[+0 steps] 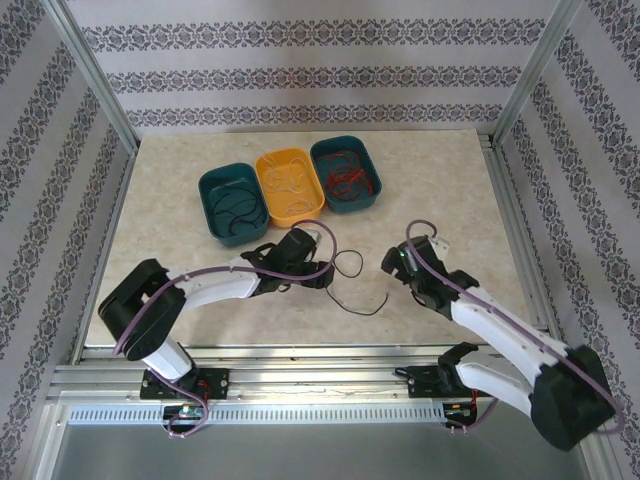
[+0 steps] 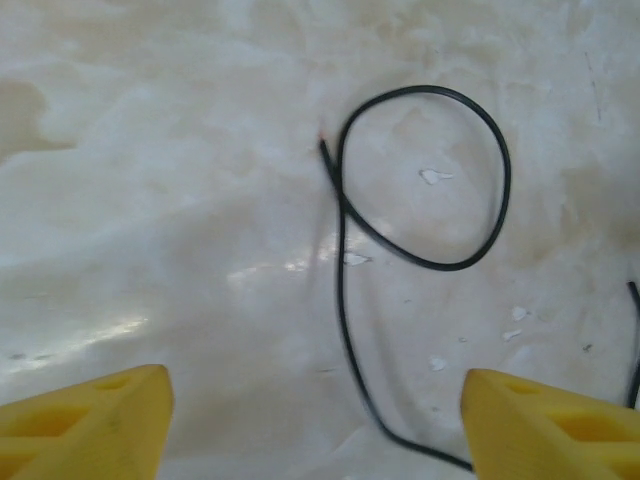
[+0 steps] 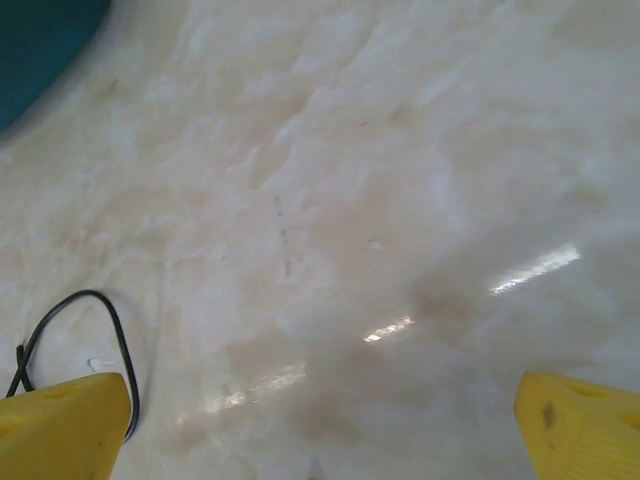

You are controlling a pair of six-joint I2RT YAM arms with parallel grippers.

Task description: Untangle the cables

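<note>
The left gripper was poised low over the table, near the middle of its near edge. Its yellow fingers were spread wide and nothing was clasped. One black cable was laid flat on the bare table between the two grippers. It was curled into a loop, and its tail was run down between the left fingers, close to the right-hand one. The right gripper was likewise released, with the loop's end beside one of its fingers. Toward the far edge three trays were lined up. Black cables were gathered in the left teal tray, cream cables in the yellow tray, and red cables in the right teal tray.
</note>
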